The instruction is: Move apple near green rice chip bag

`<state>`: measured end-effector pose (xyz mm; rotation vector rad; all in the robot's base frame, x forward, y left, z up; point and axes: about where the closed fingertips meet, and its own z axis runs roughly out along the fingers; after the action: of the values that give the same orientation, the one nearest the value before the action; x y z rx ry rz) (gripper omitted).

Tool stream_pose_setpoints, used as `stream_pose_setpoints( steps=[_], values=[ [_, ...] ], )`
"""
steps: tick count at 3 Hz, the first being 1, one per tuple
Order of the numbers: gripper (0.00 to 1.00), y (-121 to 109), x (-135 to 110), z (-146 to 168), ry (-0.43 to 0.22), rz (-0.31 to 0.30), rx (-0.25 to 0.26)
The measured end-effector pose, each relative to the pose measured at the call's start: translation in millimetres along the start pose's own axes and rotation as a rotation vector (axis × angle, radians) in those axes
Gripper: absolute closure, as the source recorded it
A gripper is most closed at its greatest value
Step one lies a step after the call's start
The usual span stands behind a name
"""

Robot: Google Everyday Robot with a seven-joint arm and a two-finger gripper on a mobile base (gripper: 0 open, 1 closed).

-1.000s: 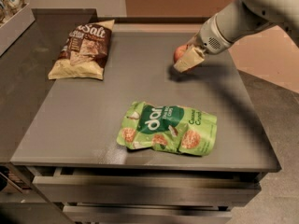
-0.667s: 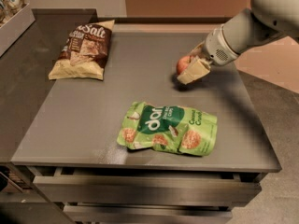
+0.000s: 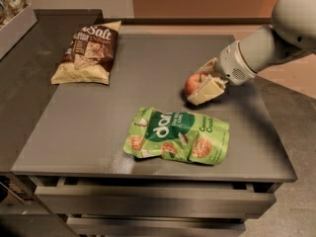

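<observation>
Between the jaws of the gripper the apple is being let go just behind the green rice chip bag. If it's released from any height, it could easily be sent rolling off the tabletop, tbh.

There is one desk, and it carries three loose things: one apple and two snack bags. Of the bags, one is the green rice chip bag and one is a brown-and-cream Salt bag. One arm reaches in from the right and ends in one gripper over the desk's right half, near the green rice chip bag. Its two fingers are opening around the single apple. Two drawer fronts show beneath the desk.
</observation>
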<state>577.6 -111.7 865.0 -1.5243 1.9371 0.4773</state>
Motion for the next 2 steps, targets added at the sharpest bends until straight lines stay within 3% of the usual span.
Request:
stream_pose_setpoints(
  steps=[2],
  values=[
    [0.36,23.1,2.6,4.1,-0.021,-0.020,-0.044]
  ],
)
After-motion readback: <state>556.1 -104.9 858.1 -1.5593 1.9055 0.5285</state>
